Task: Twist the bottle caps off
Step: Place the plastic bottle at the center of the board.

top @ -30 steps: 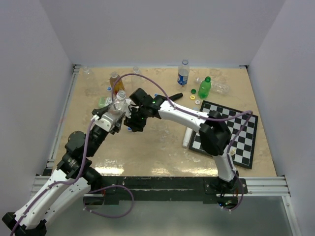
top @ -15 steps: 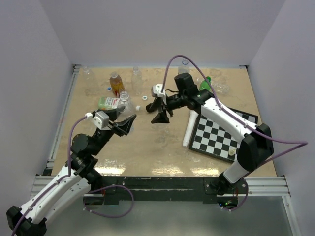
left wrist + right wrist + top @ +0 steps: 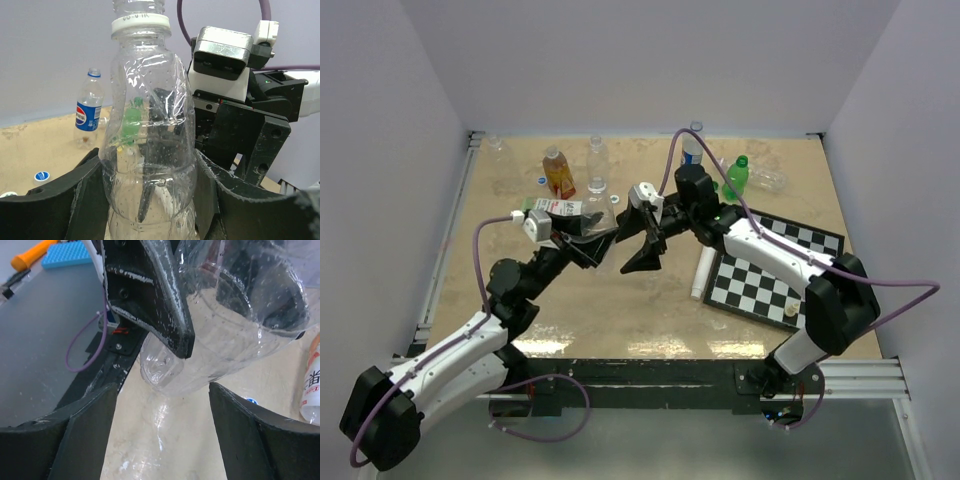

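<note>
The left arm [image 3: 450, 350] rises from the lower left of the top view toward the centre. The left gripper [image 3: 588, 243] is clamped on a bottle [image 3: 147, 150], with one finger on each side of its body. The right arm [image 3: 780, 255] bends from the lower right across to the centre, wrist about level. The right gripper [image 3: 643, 262] stands with its jaws wide apart and holds nothing, just right of the left gripper.

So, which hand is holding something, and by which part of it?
The left hand grips the clear bottle around its lower body, below the neck. The right hand stands open close to it and holds nothing.
</note>
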`<state>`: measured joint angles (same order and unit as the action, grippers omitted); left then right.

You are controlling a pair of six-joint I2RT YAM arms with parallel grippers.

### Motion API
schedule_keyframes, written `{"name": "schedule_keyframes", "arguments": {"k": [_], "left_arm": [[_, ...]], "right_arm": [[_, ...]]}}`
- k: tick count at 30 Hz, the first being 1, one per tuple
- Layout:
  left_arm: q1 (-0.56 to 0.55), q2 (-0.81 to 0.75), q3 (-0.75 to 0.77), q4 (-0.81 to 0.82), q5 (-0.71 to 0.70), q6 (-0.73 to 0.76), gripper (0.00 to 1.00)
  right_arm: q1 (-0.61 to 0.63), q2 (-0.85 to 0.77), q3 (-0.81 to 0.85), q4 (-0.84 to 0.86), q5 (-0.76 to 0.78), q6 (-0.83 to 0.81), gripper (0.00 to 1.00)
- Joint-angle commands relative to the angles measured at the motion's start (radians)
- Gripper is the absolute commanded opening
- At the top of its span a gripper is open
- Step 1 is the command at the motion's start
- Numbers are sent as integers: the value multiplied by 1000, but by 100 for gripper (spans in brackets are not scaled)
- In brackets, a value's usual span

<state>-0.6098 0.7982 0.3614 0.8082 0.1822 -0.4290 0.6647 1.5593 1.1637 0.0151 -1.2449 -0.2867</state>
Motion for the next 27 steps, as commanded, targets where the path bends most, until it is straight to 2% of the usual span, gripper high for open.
{"name": "schedule_keyframes", "arguments": {"k": [1,6,10,12,14,16,19,23,27], "left_arm": [[-2,48,-4,216,56,-82,10],[-4,59,8,226,46,-79,10],[-5,45,10,214,34,-73,10],[-5,42,7,212,30,-71,10],[-7,48,5,215,26,-73,10],[-7,61,2,227,26,-77,11],[-7,81,-2,253,25,-86,12],[-7,91,-7,261,17,-91,16],[-7,78,-10,244,8,-88,28]], "right_arm": [[39,15,-24,265,-16,250,79],[58,56,-56,416,10,444,79],[58,74,-47,439,33,488,84],[58,76,-48,460,41,512,93],[58,77,-47,482,35,535,93],[58,77,-62,584,19,627,93],[56,79,-102,756,12,780,88],[59,84,-105,758,18,804,79],[59,93,-113,754,15,794,56]]}}
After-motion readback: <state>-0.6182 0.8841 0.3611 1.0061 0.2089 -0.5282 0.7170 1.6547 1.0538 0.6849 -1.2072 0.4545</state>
